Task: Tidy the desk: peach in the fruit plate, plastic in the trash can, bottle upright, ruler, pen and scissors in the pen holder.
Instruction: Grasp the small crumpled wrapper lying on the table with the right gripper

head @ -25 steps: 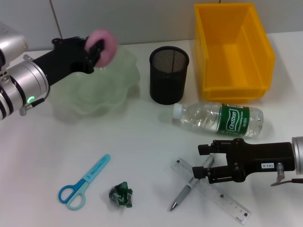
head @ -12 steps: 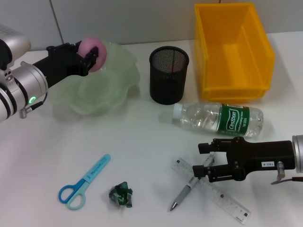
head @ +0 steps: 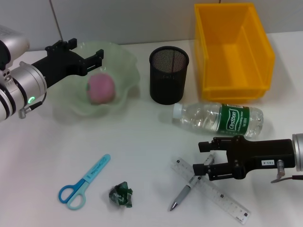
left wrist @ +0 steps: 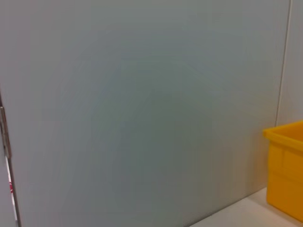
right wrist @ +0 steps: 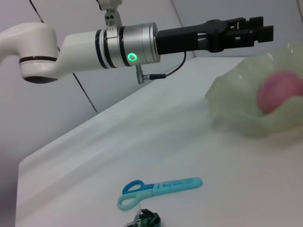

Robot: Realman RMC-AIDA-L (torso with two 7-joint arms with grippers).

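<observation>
Black left gripper (head: 86,52) fingers spread, empty, above fruit plate (head: 124,64) rim | peach (head: 101,88) resting inside plate | right gripper (head: 204,158) open over pen (head: 185,191) and ruler (head: 212,191) | bottle (head: 218,119) lying beside pen holder (head: 169,75)

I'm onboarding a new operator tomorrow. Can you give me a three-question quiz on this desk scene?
1. True or false: the pink peach lies in the pale green wavy fruit plate.
2. Which is empty: A) black mesh pen holder B) the fruit plate?
3. Fill in: the clear plastic bottle with a green label lies on its ____.

Key: 1 true; 2 A; 3 side.
</observation>
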